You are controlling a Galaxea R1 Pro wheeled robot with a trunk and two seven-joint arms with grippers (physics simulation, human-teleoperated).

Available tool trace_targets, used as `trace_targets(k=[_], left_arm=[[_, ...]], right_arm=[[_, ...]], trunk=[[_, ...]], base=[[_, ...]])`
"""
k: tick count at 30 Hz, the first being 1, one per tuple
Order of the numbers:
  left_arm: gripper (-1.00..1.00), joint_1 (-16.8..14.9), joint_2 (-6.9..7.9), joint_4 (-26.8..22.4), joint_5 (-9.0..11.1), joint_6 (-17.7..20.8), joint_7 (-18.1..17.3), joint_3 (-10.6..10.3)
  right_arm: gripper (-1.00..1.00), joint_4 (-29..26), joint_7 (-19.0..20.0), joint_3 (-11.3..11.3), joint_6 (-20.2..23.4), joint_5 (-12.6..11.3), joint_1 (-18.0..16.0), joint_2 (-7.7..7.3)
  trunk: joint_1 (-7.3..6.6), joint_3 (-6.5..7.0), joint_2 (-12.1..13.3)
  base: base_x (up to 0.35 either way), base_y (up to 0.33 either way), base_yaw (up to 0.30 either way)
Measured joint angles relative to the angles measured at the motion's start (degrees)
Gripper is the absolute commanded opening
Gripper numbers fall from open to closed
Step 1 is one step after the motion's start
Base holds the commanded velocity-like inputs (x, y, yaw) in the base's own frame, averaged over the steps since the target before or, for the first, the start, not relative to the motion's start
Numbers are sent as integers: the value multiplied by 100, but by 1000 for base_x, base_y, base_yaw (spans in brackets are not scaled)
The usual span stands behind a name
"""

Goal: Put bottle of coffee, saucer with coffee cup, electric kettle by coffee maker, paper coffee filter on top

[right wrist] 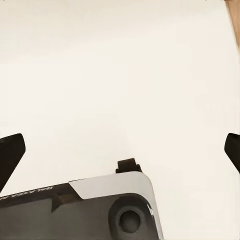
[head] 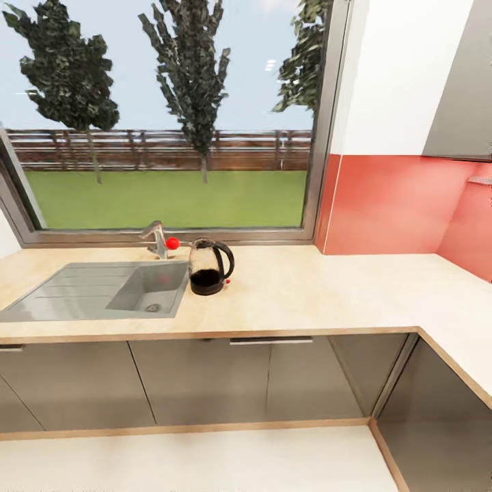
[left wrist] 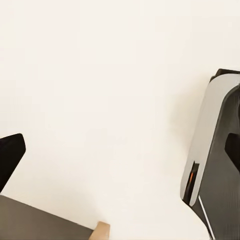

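The electric kettle [head: 210,268], clear glass with a black base, lid and loop handle, stands upright on the kitchen countertop [head: 307,294], just right of the sink [head: 41,301]. The coffee maker, bottle of coffee, paper coffee filter, saucer and coffee cup are out of view. In the right wrist view my right gripper [right wrist: 120,150] is open, its dark fingertips [right wrist: 10,155] at the picture's two edges with nothing between them. My left gripper [left wrist: 120,155] is also spread wide over pale floor, one fingertip [left wrist: 9,160] showing at each side edge.
A faucet [head: 157,239] with a red knob stands behind the sink, under a large window. The worktop turns a corner at the right below a red backsplash [head: 396,205]. Glossy grey cabinets [head: 205,383] run beneath. Both wrist views look down past my own base [right wrist: 100,210].
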Motion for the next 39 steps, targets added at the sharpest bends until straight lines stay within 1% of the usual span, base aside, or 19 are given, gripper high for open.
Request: trace_targets(k=[3, 10, 11, 14, 15, 16, 17, 19, 21, 23, 28, 30, 32, 34, 35, 36, 37, 38, 39], left_arm=[[100, -1, 15, 3, 0, -1, 6, -1], [100, -1, 115, 17, 0, 12, 18, -1], [100, 0, 124, 31, 0, 26, 18, -1], [100, -1, 124, 37, 4, 22, -1, -6], [100, -1, 92, 36, 1, 17, -17, -12], [100, -1, 41, 6, 11, -9, -26, 6], [100, -1, 38, 3, 12, -11, -25, 12], [100, -1, 50, 2, 17, -21, -21, 35], [100, -1, 64, 3, 32, -25, -23, 69], [100, -1, 76, 5, 42, -31, -23, 93], [100, -1, 100, 9, 62, -35, -22, 105], [100, -1, 107, 5, 65, -37, -24, 88], [100, -1, 108, 0, 64, -37, -24, 81], [100, -3, 108, -4, 54, -37, -24, 68], [100, -7, 109, -5, 47, -38, -24, 58], [100, -9, 110, -6, 43, -38, -24, 54], [100, -13, 112, -6, 36, -38, -24, 46], [100, -14, 113, -7, 34, -38, -24, 44], [100, -19, 114, -7, 29, -38, -26, 42]], right_arm=[[100, 1, -1, 5, 1, 1, 0, -3], [100, -18, 9, -5, 1, -7, 0, -13], [100, -24, 13, -15, 1, -30, 0, -71], [100, -25, -1, -12, 1, -31, 0, -86], [100, -25, -12, -12, 1, -27, 0, -89], [100, -333, -7, -9, -26, -20, -2, -35], [100, -636, 1, -5, -33, -25, -2, 5], [100, -1154, 14, 8, -49, -19, -1, 181], [100, -1446, 21, -2, -71, -17, -2, 241], [100, -1683, 21, -1, -107, -20, -2, 273], [100, -2015, 17, 16, -315, -18, -4, 343], [100, -2198, 17, 27, -449, -12, -11, 438], [100, -2291, 18, 55, -495, -2, -13, 478], [100, -2422, 18, 166, -533, 33, -15, 518], [100, -2505, 19, 294, -548, 74, -28, 534], [100, -2548, 18, 377, -553, 97, -40, 540], [100, -2636, 16, 555, -561, 152, -80, 548], [100, -2682, 11, 649, -563, 179, -111, 550], [100, -2776, 5, 811, -567, 227, -174, 554]], trunk=[[0, 0, 1], [0, 0, 1], [0, 0, 1], [0, 0, 1], [0, 0, 1], [0, 1, 1], [0, 1, 1], [0, 1, 1], [0, 1, 1], [0, 1, 1], [0, 0, 2], [0, 1, 1], [0, 0, 2], [0, 1, 2], [0, 1, 2], [0, 1, 2], [0, 1, 2], [0, 1, 2], [0, 1, 2]], base=[[-18, -17, 0], [-3, -3, 0], [0, 0, 0], [0, 0, 0], [0, 0, 0], [0, 0, 0], [0, 0, 0], [0, 0, 0], [0, 0, 0], [0, 0, 0], [0, 0, 0], [0, 0, 0], [0, 0, 0], [0, 0, 0], [0, 0, 0], [0, 0, 0], [0, 0, 0], [0, 0, 0], [0, 0, 0]])
